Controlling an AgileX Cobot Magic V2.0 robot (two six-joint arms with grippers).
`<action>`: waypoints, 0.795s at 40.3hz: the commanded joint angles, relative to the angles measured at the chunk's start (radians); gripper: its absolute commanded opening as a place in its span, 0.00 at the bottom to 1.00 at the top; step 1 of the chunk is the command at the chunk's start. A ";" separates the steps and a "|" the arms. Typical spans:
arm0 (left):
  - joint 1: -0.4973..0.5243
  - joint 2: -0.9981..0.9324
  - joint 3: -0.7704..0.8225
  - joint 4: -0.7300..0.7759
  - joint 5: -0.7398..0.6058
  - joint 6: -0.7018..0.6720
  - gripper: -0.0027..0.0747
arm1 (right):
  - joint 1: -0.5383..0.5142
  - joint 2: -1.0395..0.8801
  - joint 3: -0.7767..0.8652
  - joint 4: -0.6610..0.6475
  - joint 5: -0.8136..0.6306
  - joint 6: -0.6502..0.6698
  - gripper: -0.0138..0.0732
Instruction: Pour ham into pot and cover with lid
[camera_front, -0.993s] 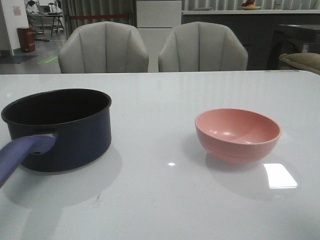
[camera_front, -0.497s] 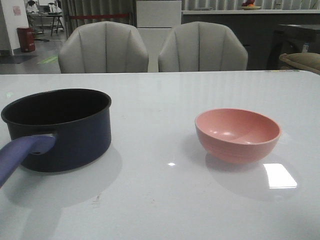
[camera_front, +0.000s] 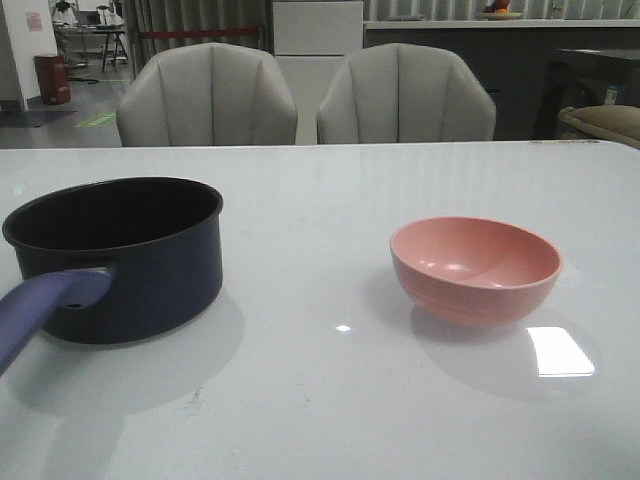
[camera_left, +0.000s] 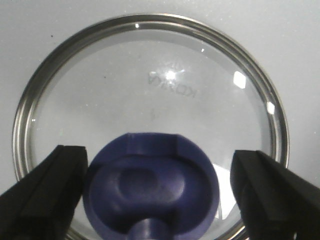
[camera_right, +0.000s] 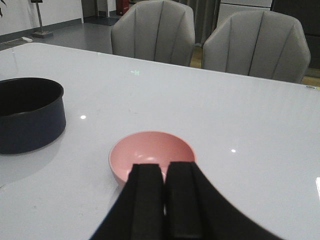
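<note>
The dark navy pot (camera_front: 125, 255) with a purple-blue handle (camera_front: 40, 310) stands at the table's left; it also shows in the right wrist view (camera_right: 30, 115). The pink bowl (camera_front: 475, 268) sits at the right, also in the right wrist view (camera_right: 152, 152); no ham shows in it. The glass lid (camera_left: 150, 85) with its blue knob (camera_left: 152, 185) lies flat on the table in the left wrist view. My left gripper (camera_left: 157, 192) is open, its fingers on either side of the knob, apart from it. My right gripper (camera_right: 164, 172) is shut and empty, high above the table and well back from the bowl.
Two grey chairs (camera_front: 305, 95) stand behind the table's far edge. The white tabletop (camera_front: 330, 400) has glare patches near the bowl. Neither arm shows in the front view.
</note>
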 joint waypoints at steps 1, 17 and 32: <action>0.001 -0.041 -0.033 -0.008 -0.007 0.000 0.76 | -0.002 0.008 -0.026 0.008 -0.076 -0.011 0.33; 0.001 -0.029 -0.033 -0.008 0.023 0.000 0.53 | -0.002 0.008 -0.026 0.008 -0.076 -0.011 0.33; 0.001 -0.093 -0.043 -0.008 0.029 0.016 0.53 | -0.002 0.008 -0.026 0.008 -0.076 -0.011 0.33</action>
